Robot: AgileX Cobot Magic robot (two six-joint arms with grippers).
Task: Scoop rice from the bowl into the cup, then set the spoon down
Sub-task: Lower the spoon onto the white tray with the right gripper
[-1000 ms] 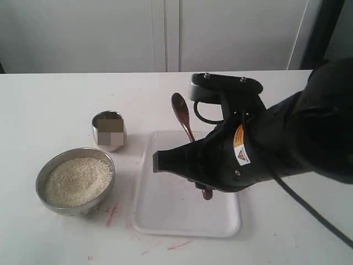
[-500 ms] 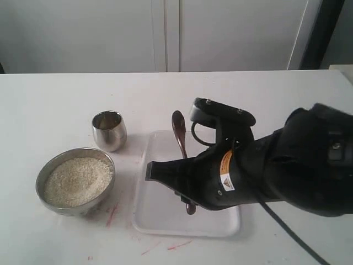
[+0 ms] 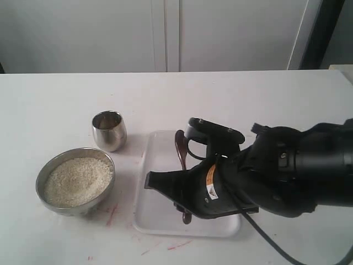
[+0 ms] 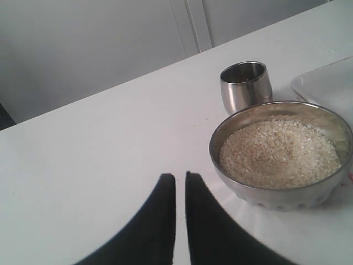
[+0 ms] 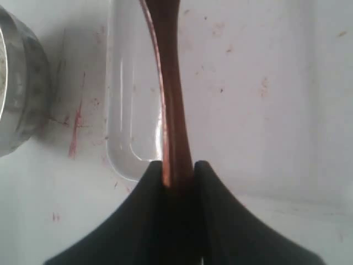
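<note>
The steel bowl (image 3: 105,190) holds pale rice (image 3: 77,181) at the front left of the table. The small shiny cup (image 3: 109,130) stands just behind it. My right gripper (image 3: 179,187) is shut on the handle of the dark wooden spoon (image 3: 180,144), low over the white tray (image 3: 160,221); its oval end points to the back and its handle end is near the tray's front. In the right wrist view the spoon (image 5: 171,99) runs out from the gripper (image 5: 177,165) over the tray (image 5: 132,143). My left gripper (image 4: 180,176) is slightly open and empty, near the bowl (image 4: 276,196), rice (image 4: 278,153) and cup (image 4: 246,85).
Red marks (image 3: 112,214) stain the white table in front of the bowl and tray. The right arm's bulky black body (image 3: 287,176) covers the tray's right side. A white wall stands behind the table.
My right gripper has come down and slightly left with the spoon, which now hangs lower over the tray. Bowl, cup and rice have not moved.
</note>
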